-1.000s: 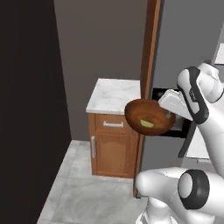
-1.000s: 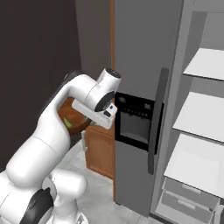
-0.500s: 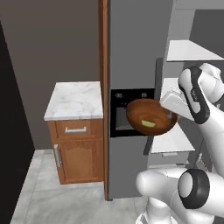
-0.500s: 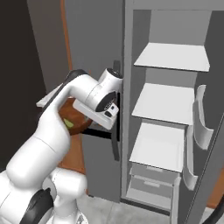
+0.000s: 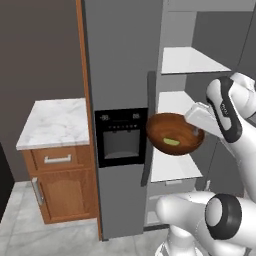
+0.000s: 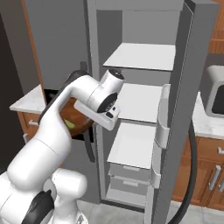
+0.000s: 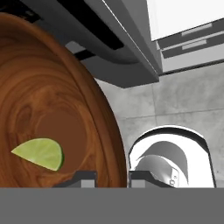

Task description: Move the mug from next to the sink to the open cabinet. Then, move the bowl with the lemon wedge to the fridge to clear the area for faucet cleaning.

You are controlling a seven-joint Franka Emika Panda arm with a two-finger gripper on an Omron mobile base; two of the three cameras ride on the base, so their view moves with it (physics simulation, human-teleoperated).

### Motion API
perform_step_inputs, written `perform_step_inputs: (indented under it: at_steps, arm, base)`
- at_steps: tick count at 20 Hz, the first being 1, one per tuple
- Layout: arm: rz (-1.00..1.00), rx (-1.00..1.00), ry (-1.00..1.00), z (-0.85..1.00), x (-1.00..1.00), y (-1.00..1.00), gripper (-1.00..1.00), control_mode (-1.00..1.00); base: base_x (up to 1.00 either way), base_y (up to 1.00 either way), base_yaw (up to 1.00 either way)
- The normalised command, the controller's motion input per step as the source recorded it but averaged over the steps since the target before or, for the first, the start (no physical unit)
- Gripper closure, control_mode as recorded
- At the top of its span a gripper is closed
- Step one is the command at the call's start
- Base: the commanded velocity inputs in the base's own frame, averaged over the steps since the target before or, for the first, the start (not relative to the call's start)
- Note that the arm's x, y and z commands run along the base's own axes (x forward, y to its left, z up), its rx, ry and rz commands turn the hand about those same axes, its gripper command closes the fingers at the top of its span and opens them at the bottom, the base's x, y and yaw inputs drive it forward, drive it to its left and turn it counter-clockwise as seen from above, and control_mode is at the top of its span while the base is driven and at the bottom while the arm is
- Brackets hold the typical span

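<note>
One bowl [image 5: 174,134] (rim pinched) – beside fridge [image 5: 125,75] shelves.

Glossy white arm [image 6: 65,113] fills the lower left of the right base view, rounded shells all the way, dark grey bands at the joints. Two small dark fingertips [image 7: 85,176] poke up at the hand view's bottom edge.
</note>
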Motion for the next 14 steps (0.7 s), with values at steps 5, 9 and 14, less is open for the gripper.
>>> perform_step_inputs:
  at_steps: [5, 9, 14]
  arm:
    - [0.0, 0.0, 0.0, 0.0, 0.0, 0.0, 1.0, 1.0]
    - [-0.06, 0.0, -0.02, 0.09, -0.08, -0.06, 1.0, -1.0]
    - [-0.25, 0.0, -0.08, 0.42, -0.68, -0.64, 1.0, -1.0]
  base:
    - [0.5, 0.0, -0.04]
    - [0.05, 0.0, -0.01]
    - [0.0, 0.0, 0.0]
